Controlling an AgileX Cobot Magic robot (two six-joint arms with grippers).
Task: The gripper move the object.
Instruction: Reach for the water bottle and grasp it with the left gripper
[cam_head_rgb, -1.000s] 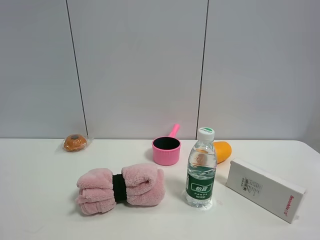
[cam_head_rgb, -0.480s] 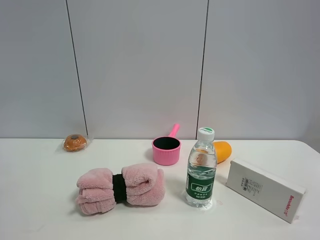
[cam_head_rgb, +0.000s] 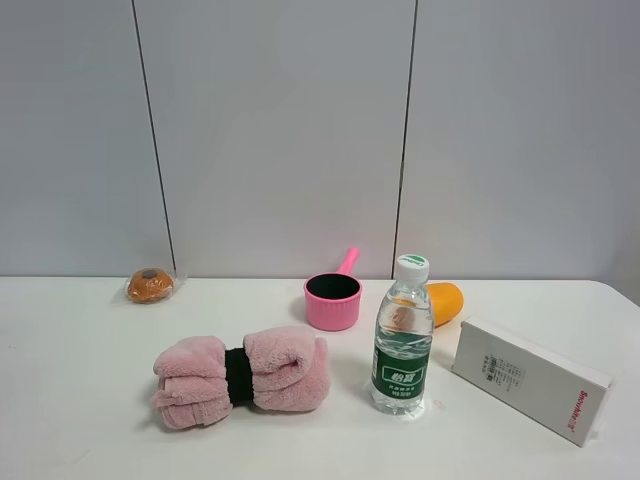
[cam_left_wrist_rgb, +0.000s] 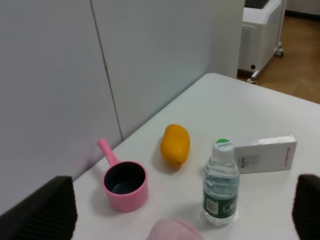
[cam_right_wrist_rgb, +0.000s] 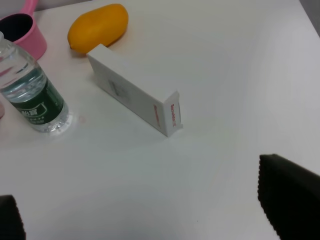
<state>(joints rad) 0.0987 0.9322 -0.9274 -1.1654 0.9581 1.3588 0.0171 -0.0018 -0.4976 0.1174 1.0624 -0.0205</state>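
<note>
The object, a small clear water bottle (cam_head_rgb: 402, 340) with a white cap and dark green label, stands upright on the white table (cam_head_rgb: 80, 400), right of centre. It also shows in the left wrist view (cam_left_wrist_rgb: 220, 185) and the right wrist view (cam_right_wrist_rgb: 32, 92). Neither gripper shows in the exterior view. In the left wrist view my left gripper (cam_left_wrist_rgb: 177, 202) is open and empty, high above the table, its black fingertips (cam_left_wrist_rgb: 45, 207) at the frame's edges. My right gripper (cam_right_wrist_rgb: 150, 210) is open and empty, above the table, apart from the bottle.
A pink cup with handle (cam_head_rgb: 332, 298) stands behind the bottle. An orange mango (cam_head_rgb: 445, 302) lies beside the cup. A white box (cam_head_rgb: 528, 378) lies right of the bottle. A rolled pink towel (cam_head_rgb: 240, 375) lies to its left. A wrapped bun (cam_head_rgb: 150, 286) sits far left by the wall.
</note>
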